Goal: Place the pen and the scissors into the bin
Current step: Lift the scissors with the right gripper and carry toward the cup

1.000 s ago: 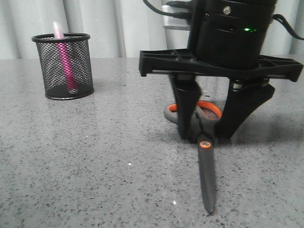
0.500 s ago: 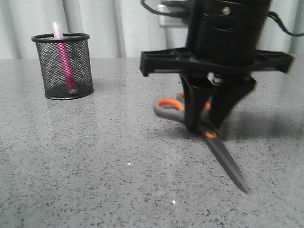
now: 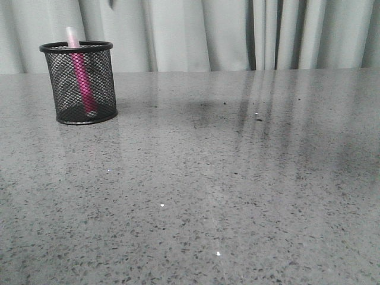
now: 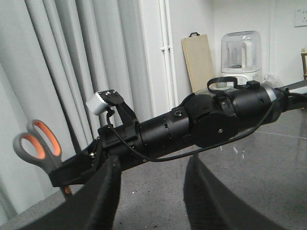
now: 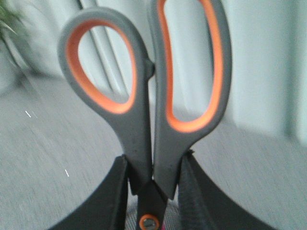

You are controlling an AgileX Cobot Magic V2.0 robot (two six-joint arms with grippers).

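Grey-handled scissors (image 5: 153, 120) clamped in right hand (image 5: 153, 201), blades hidden; pen (image 3: 81, 74) in bin (image 3: 79, 83); left hand (image 4: 148, 191) open, fingertips blurred

A grey speckled table (image 3: 237, 196) stretches back to pale pleated curtains (image 3: 196, 32). Beyond it, a wooden board (image 4: 197, 60) leans against the white wall beside what may be a clear-jarred blender (image 4: 241, 50) on a counter.

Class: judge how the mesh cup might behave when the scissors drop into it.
The bin looks light, being open mesh, so it may slide. The pen leans inside, adding little ballast. The long scissors would probably stand tall and could tip it.
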